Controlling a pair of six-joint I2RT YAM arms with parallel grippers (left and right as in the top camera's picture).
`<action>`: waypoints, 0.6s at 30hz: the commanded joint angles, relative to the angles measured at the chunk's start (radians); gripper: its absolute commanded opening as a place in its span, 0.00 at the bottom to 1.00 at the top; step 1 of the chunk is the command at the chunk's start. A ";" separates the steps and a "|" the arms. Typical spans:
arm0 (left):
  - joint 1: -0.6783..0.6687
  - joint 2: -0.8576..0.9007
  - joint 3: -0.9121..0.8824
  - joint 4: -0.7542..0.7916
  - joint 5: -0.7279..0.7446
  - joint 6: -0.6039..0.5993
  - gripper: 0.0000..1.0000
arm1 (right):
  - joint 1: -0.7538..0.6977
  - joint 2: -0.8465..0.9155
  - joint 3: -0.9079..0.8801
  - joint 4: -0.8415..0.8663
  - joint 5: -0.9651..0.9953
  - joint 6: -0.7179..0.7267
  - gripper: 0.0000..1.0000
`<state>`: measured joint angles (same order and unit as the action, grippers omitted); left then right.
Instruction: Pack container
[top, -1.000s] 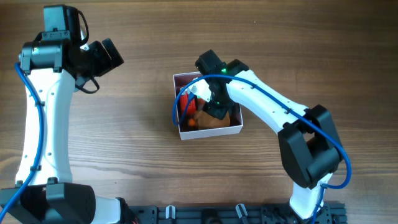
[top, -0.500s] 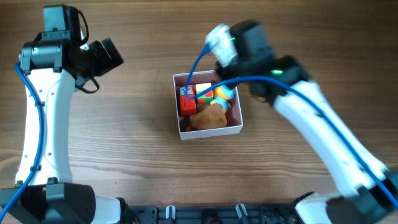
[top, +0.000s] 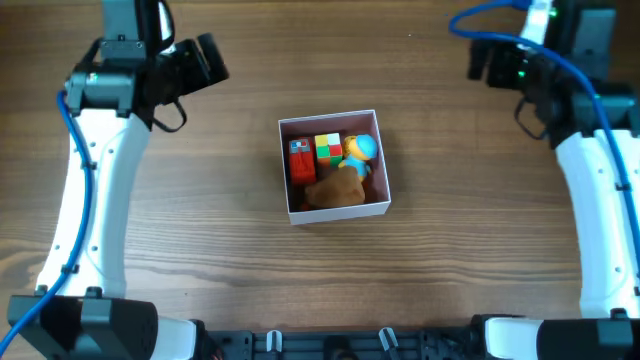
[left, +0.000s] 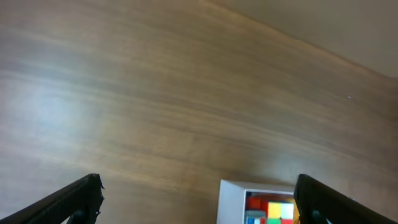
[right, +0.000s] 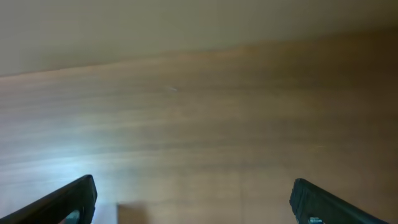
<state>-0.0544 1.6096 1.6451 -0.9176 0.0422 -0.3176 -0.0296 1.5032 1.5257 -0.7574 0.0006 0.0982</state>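
Note:
The container (top: 340, 211), a small white-walled box, sits mid-table. Inside it lie a red block (top: 301, 160), a multicoloured cube (top: 328, 147), a blue and yellow toy (top: 361, 150) and a brown plush (top: 335, 190). My left gripper (top: 205, 60) hangs at the far left, well away from the box, and is open. In the left wrist view that gripper (left: 198, 182) holds nothing; the container's corner (left: 232, 200) and the cube (left: 280, 209) show low between its fingers (left: 74, 200). My right gripper (top: 490, 62) is at the far right and open; in its wrist view the gripper (right: 193, 186) frames mostly bare wood, with a bit of the box's edge low by the left finger.
A black rail (top: 380, 345) runs along the table's front edge between the two arm bases. The wooden table (top: 220, 220) spreads on all sides of the box. Its far edge shows in both wrist views.
My right arm has lifted out of the container and swung back to the far right, and its jaws have opened. The left arm has shifted slightly right and back. The toys stay in the box.

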 joint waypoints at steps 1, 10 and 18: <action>0.000 0.006 0.004 -0.021 -0.017 0.117 1.00 | -0.045 -0.008 0.000 -0.086 0.004 0.032 1.00; -0.078 -0.109 -0.067 -0.098 -0.074 0.122 1.00 | -0.050 -0.317 -0.314 -0.039 0.049 0.070 1.00; -0.124 -0.489 -0.475 0.085 -0.099 0.087 1.00 | -0.050 -0.827 -0.682 -0.045 0.117 0.069 1.00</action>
<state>-0.1753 1.2961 1.3407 -0.8867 -0.0368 -0.2192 -0.0784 0.8249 0.9493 -0.7719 0.0731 0.1505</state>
